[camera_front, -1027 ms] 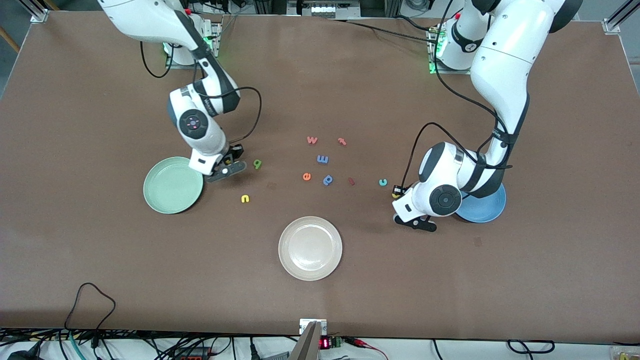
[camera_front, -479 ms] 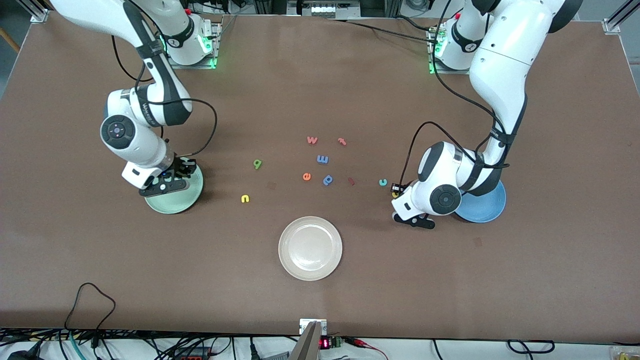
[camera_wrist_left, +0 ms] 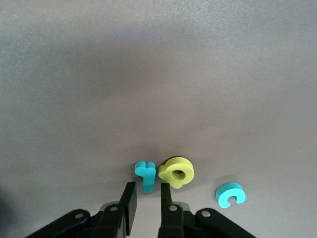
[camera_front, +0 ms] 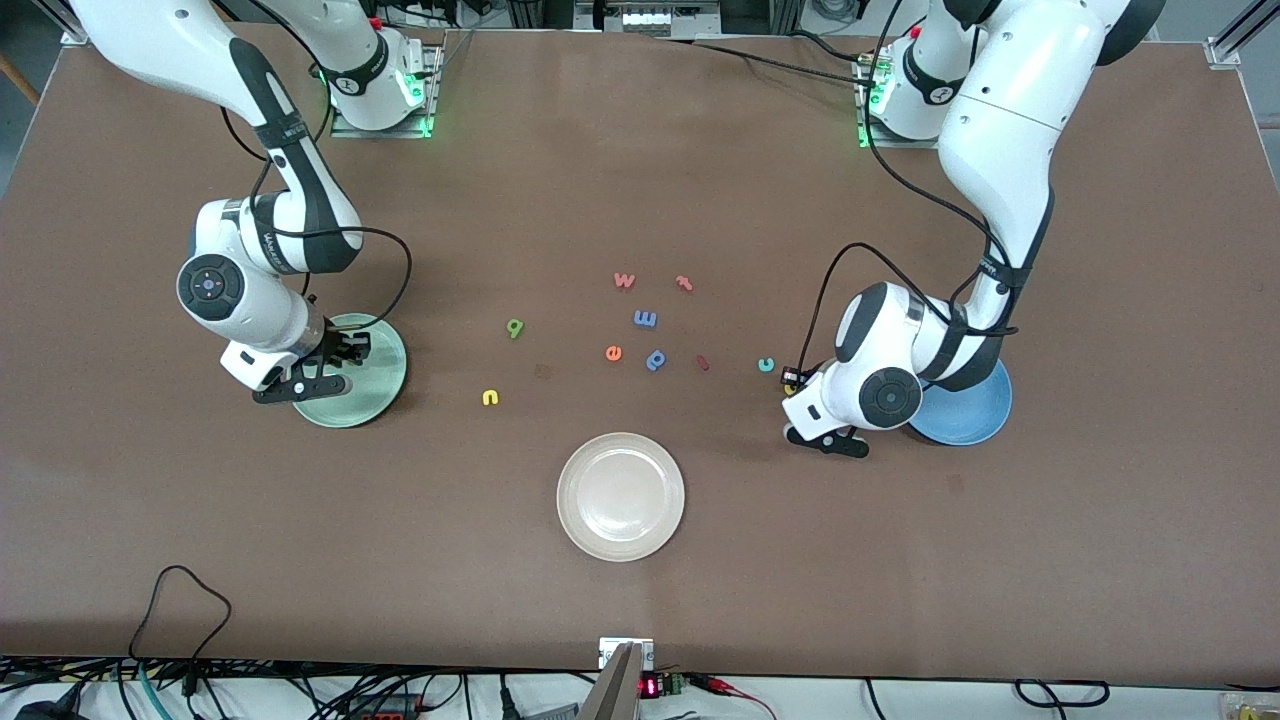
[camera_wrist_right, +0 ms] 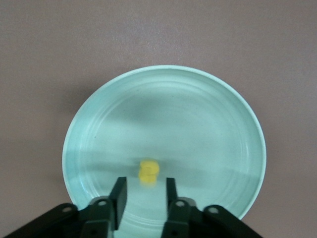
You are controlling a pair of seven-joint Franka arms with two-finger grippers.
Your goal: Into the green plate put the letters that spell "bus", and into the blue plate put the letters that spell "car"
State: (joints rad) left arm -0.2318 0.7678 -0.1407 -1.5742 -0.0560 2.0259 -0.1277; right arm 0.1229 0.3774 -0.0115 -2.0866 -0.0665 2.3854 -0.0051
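Green plate holding one yellow letter under spread right end effector, left end effector spread.

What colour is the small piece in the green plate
Yellow; the piece shows best in the right wrist view.

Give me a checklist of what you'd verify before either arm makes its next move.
1. Yellow letter lies in the green plate: ok.
2. Right gripper over the plate, open, clear of that letter: ok.
3. Left gripper open, low at the table, teal r at its gap: ok.
4. Yellow a out of the left gripper's way: not ok, it sits right beside the r.
5. Blue plate free to receive: cannot tell, the left arm covers most of it.
6. Yellow u and green b in the green plate: not ok, on the table.
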